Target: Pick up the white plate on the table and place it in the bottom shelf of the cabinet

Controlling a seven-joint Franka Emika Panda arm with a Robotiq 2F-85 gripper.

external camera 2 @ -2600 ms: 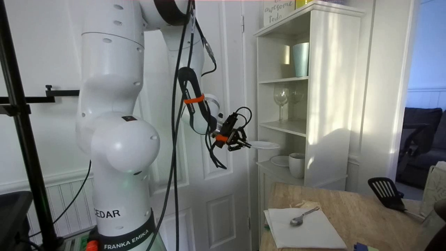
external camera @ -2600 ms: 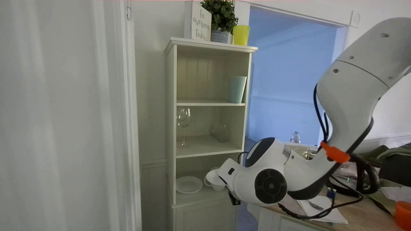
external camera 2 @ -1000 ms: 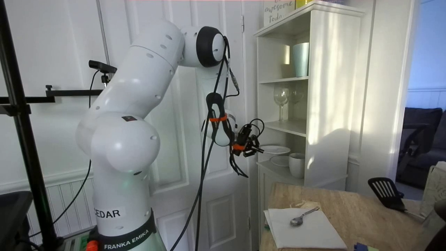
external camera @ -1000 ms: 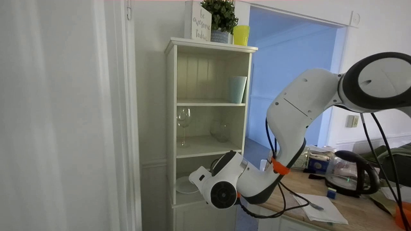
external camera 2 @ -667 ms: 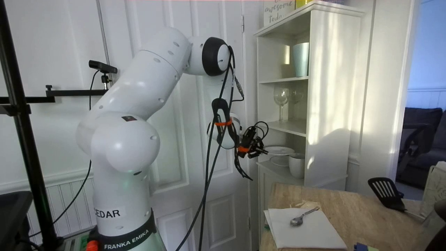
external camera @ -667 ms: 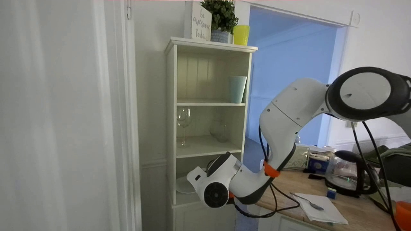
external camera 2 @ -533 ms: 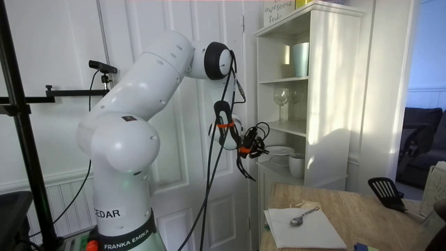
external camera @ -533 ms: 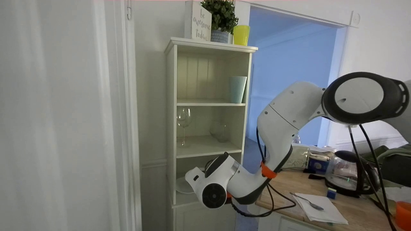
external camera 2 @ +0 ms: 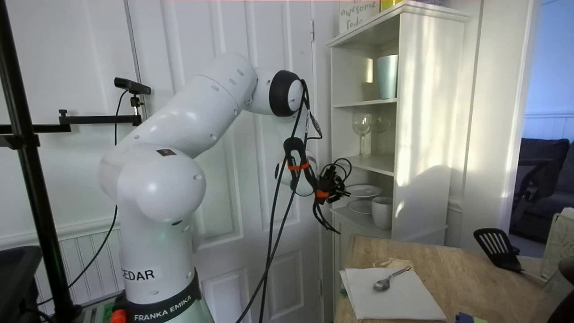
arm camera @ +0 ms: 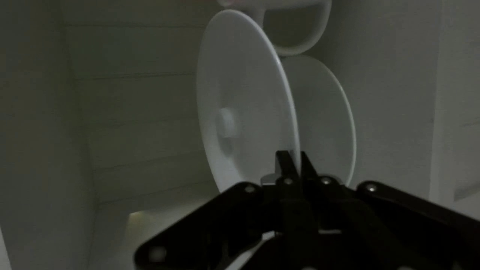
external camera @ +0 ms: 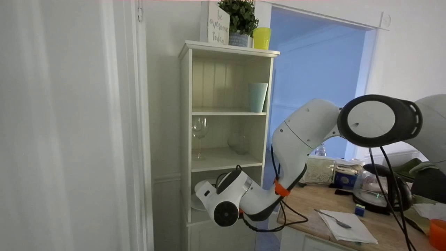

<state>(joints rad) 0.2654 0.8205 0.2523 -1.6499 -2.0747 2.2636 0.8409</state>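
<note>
My gripper (external camera 2: 347, 194) is shut on the rim of the white plate (external camera 2: 368, 190). In the wrist view, the two fingertips (arm camera: 296, 161) pinch the near edge of the white plate (arm camera: 243, 82). The plate is roughly level inside the lowest open compartment of the cream-white cabinet (external camera 2: 430, 112). It hangs a little above the bottom shelf (external camera 2: 356, 218), over a second white plate (external camera 2: 360, 207) lying there. In an exterior view, the wrist hides the gripper and most of the held plate; the cabinet (external camera: 188, 139) faces that camera. The table (external camera 2: 475, 264) stands in front.
A white mug (external camera 2: 382, 213) stands on the bottom shelf beside the lower plate; its handle (arm camera: 320, 26) is close to the held plate's edge. A wine glass (external camera 2: 362, 125) stands on the shelf above. A spoon (external camera 2: 391, 279) lies on white paper (external camera 2: 394, 300) on the table.
The arm has reached forward and lowered toward the cabinet. The held plate has moved from in front of the cabinet into the lowest compartment, over the lower plate. The grip is kept.
</note>
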